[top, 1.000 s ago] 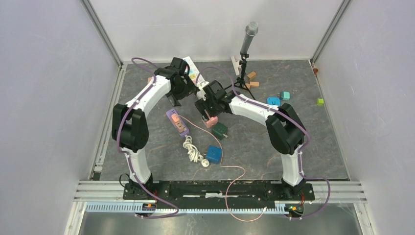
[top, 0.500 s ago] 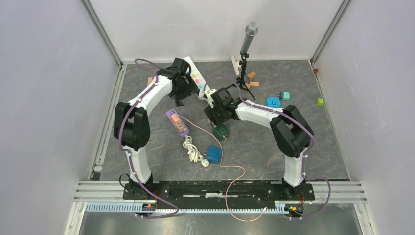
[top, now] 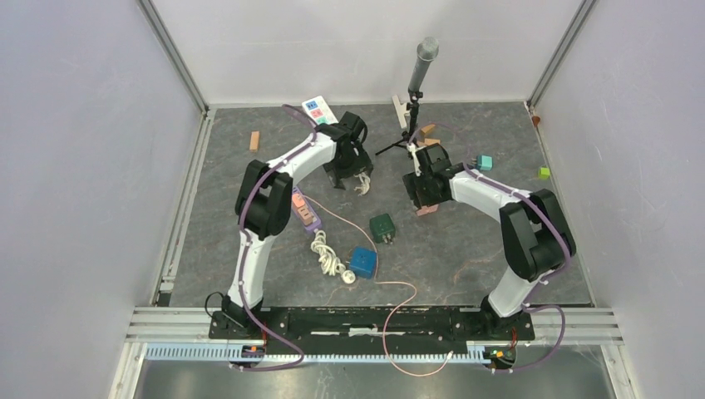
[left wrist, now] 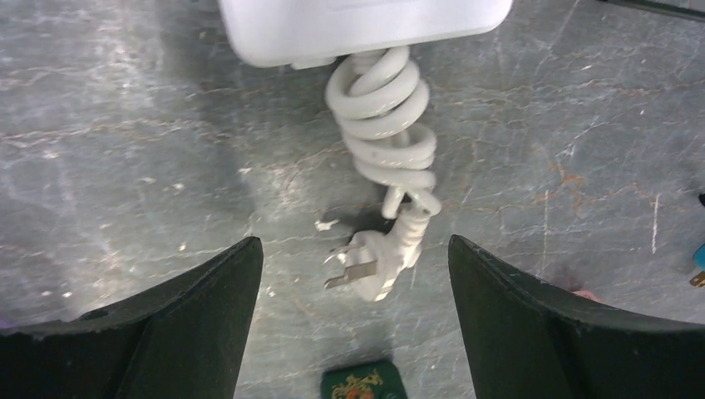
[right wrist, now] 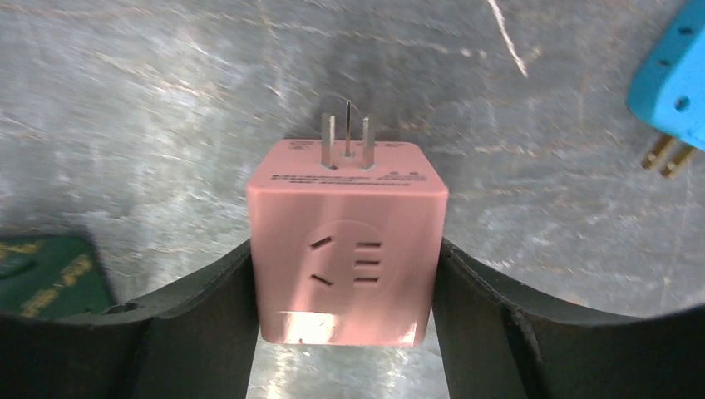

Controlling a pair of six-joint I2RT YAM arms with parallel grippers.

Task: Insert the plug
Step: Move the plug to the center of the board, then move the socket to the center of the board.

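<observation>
Pink adapter (right wrist: 345, 249); white coiled cord (left wrist: 384, 125); dark green cube (top: 382, 226); blue cube (top: 362, 261); grey marbled tabletop (left wrist: 125, 166).

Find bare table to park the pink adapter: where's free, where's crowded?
Free: near-right patch between green adapter, right arm and rail; left strip between left arm and wall, below the wood block. Crowded: centre, around purple strip, cord and blue cube; far right by mic stand and blocks.

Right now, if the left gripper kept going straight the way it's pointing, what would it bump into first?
Most likely the white plug on its coiled cord, lying on the grey table; the left gripper, jaws open, points at it. Depth is hard to judge.
</observation>
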